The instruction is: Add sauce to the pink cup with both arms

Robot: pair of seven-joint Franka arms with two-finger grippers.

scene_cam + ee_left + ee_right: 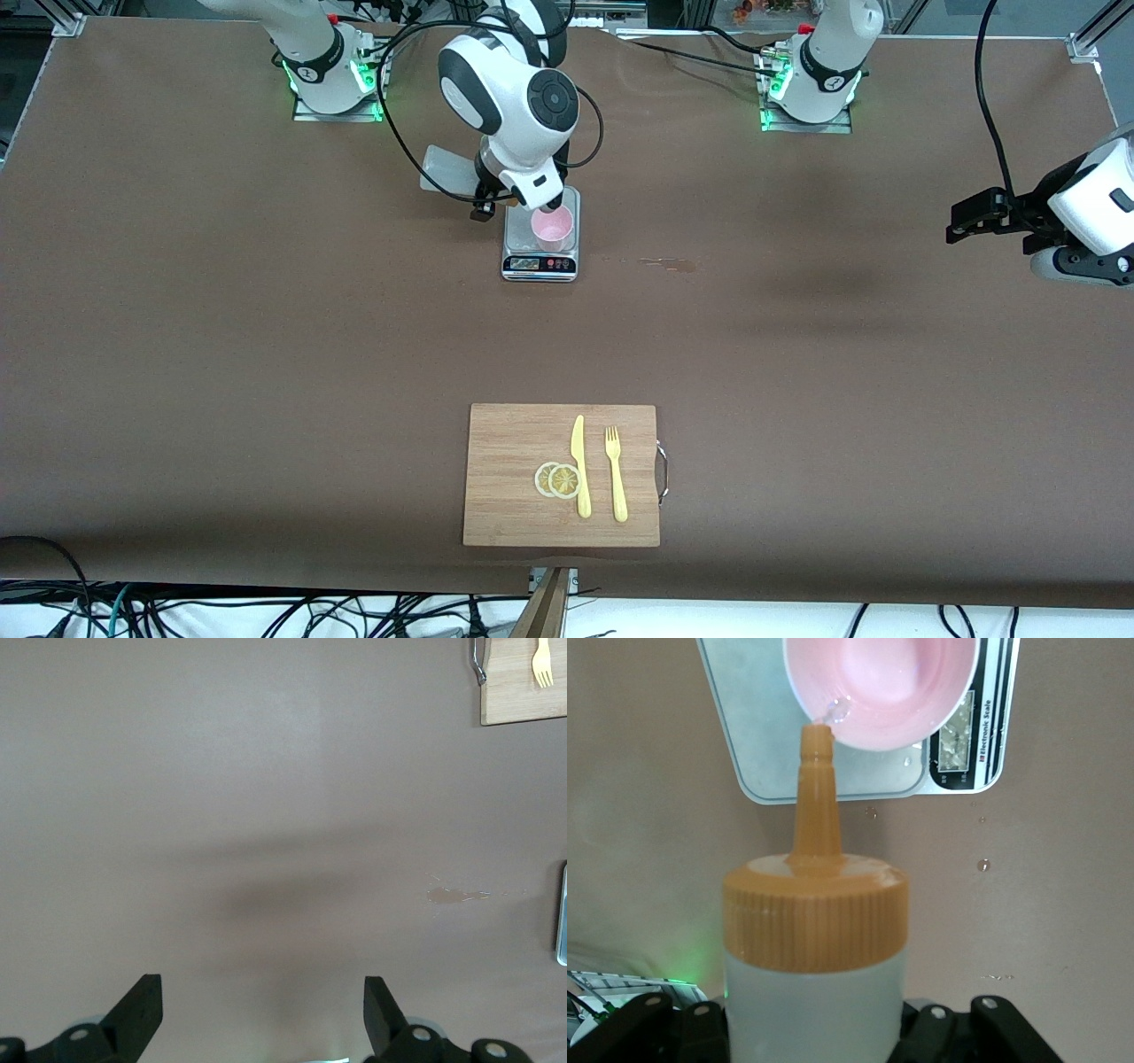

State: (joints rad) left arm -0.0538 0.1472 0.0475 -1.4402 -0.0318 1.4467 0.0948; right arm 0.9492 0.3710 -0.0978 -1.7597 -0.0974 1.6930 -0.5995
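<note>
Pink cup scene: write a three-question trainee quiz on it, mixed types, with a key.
1. True or false: the pink cup stands on the scale.
2. What does the right gripper hold? A) fork B) sauce bottle C) knife
3. Fill in: the left gripper hangs open over the bare ____, toward the left arm's end.

Key: 1 true; 2 B, its nozzle tilted at the cup's rim; 3 table.

You see a whitish sauce bottle with an orange-amber ribbed cap, its nozzle at the pale pink cup. Your right gripper beneath it is black; the tablecloth is plain brown.
</note>
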